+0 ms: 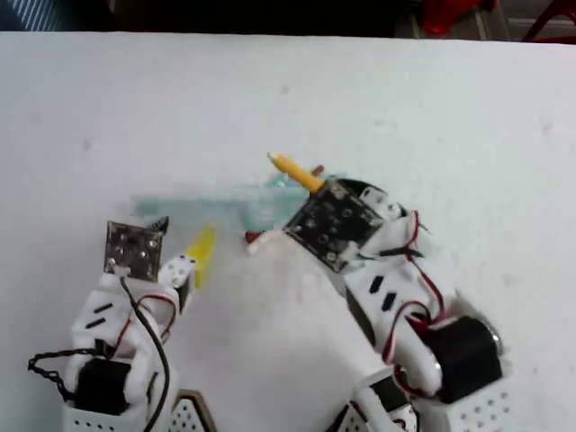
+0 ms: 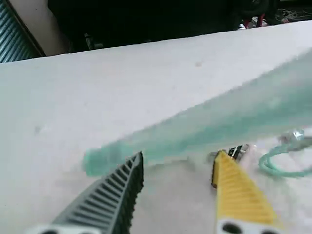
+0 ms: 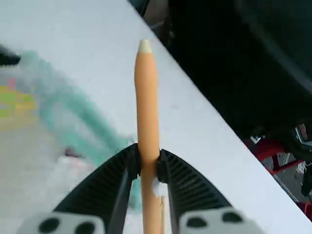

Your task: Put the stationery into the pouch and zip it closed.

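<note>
A translucent teal pouch (image 1: 211, 209) is tilted up off the white table (image 1: 405, 99); in the left wrist view its long edge (image 2: 209, 126) runs just beyond my fingertips. My left gripper (image 2: 178, 163) is open, its grey finger (image 2: 119, 187) and yellow finger (image 2: 239, 192) low over the table at the pouch's near edge, holding nothing. In the high view the left gripper (image 1: 180, 238) sits at the pouch's left end. My right gripper (image 3: 147, 161) is shut on an orange pen (image 3: 146, 102). The pen (image 1: 295, 172) points up and away over the pouch's right end.
A small red item (image 1: 254, 237) lies on the table beside the right arm's wrist. A teal cord loop (image 2: 285, 158) and a small dark zipper piece (image 2: 235, 151) lie near the yellow finger. The table's far edge (image 1: 288, 34) meets a dark background.
</note>
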`<state>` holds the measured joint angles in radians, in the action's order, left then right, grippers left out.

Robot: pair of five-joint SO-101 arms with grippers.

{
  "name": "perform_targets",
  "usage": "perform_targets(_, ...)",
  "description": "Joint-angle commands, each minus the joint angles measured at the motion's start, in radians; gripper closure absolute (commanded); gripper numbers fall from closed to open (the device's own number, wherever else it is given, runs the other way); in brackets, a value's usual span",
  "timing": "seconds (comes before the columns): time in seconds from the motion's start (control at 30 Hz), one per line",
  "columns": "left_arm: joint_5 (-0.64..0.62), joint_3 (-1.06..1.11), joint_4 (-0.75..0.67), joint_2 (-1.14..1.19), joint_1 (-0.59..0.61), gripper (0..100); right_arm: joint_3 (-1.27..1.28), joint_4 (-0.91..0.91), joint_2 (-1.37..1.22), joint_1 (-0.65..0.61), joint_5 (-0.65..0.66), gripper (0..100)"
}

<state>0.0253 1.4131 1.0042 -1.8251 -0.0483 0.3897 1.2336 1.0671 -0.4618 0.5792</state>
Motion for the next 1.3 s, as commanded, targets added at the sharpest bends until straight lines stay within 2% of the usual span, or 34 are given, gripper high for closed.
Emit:
perform_targets(0.0, -0.006, -0.058, 0.014, -0.004, -0.025, 75, -0.157, -0.039, 0.016, -0.065, -0.077, 98.1)
perform_targets(0.23, -0.003, -0.055, 0.009, -0.004, -0.024, 75, -0.417, -0.09, -0.039, -0.211, -0.204, 98.1)
perform_targets(0.4, -0.006, -0.054, 0.009, -0.004, -0.024, 75, -0.45, -0.079, -0.139, -0.226, -0.229, 98.1)
perform_targets(0.5, -0.008, -0.054, 0.009, -0.004, -0.024, 75, -0.453, -0.091, -0.177, -0.243, -0.29, 98.1)
perform_targets(0.67, 0.0, -0.054, 0.015, -0.004, -0.025, 75, -0.448, -0.05, -0.2, -0.229, -0.296, 98.1)
perform_targets(0.73, 0.055, -0.054, 0.025, -0.004, -0.031, 75, -0.453, -0.007, -0.196, -0.203, -0.296, 98.1)
perform_targets(0.87, 0.258, -0.054, 0.061, -0.004, -0.059, 75, -0.448, 0.068, -0.124, -0.139, -0.298, 98.1)
perform_targets(0.97, 0.374, -0.054, 0.126, -0.004, -0.142, 75, -0.448, 0.133, -0.076, -0.079, -0.296, 98.1)
perform_targets(1.1, 0.393, -0.054, 0.175, -0.004, -0.255, 76, -0.396, 0.232, -0.074, 0.065, -0.272, 98.1)
perform_targets(1.2, 0.393, -0.054, 0.173, -0.004, -0.245, 76, -0.229, 0.257, -0.108, 0.237, -0.184, 98.1)
perform_targets(1.27, 0.381, -0.054, 0.173, -0.004, -0.228, 76, -0.068, 0.202, -0.156, 0.371, -0.114, 98.1)
